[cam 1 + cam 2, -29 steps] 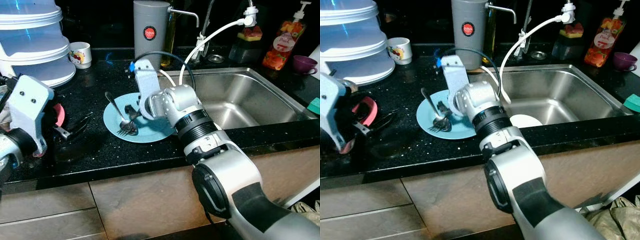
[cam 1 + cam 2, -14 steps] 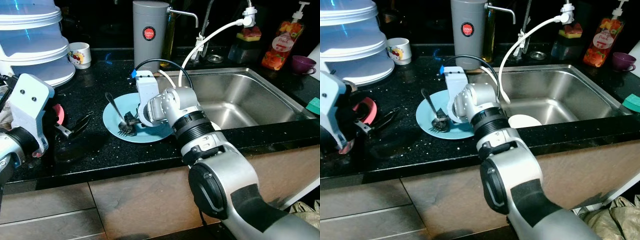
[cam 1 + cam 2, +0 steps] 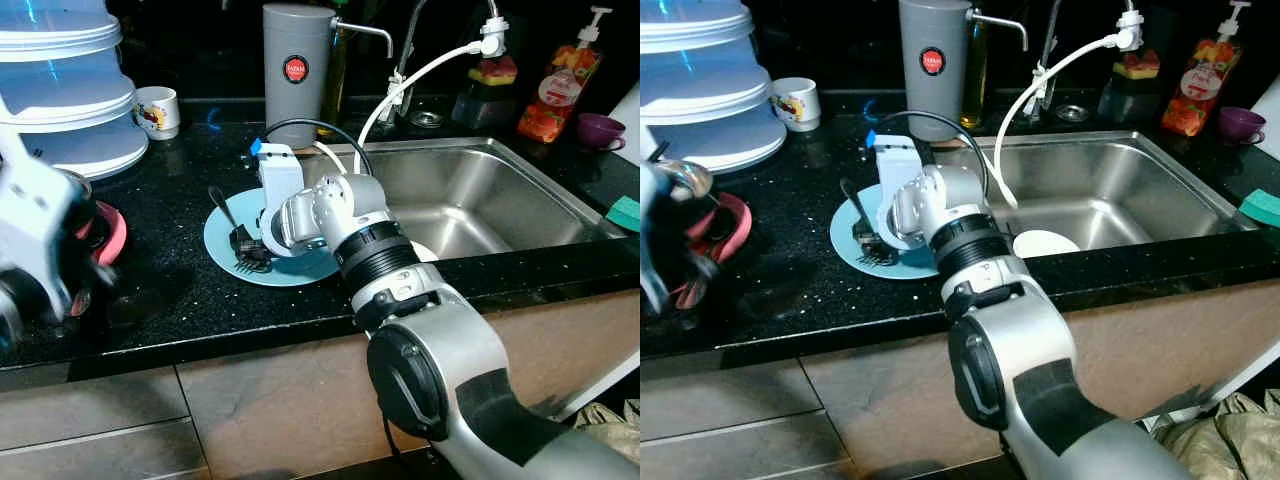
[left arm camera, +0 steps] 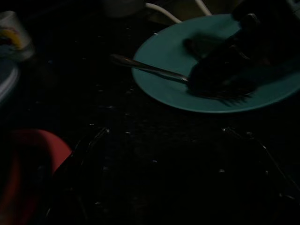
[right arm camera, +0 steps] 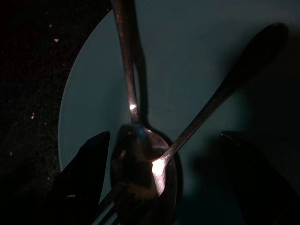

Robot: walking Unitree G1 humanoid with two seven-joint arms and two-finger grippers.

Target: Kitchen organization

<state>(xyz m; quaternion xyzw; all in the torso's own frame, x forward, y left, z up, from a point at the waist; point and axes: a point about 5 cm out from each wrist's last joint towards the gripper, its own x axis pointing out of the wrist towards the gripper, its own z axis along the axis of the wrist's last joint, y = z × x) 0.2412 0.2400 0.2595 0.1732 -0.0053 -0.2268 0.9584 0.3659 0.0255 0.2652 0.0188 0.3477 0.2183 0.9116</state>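
I have the right gripper [image 5: 161,183] down over the blue plate [image 3: 300,268], which sits on the black counter [image 3: 180,290] just left of the sink [image 3: 480,190]. Its fingers [image 5: 82,173] are spread wide, straddling the crossed spoon [image 5: 129,103] and fork [image 5: 220,96] on the plate, apparently to pinch them together. Nothing is gripped yet. The left gripper [image 3: 40,250] is blurred; I cannot tell its state.

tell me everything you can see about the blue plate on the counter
The blue plate is round, light blue and smooth, with a shallow rim, and looks like plastic or glazed ceramic. It lies flat on the black speckled counter, just left of the steel sink. A spoon and a fork lie crossed on it, the spoon's handle passing its far-left rim. The right gripper is lowered over the cutlery, fingers open either side.
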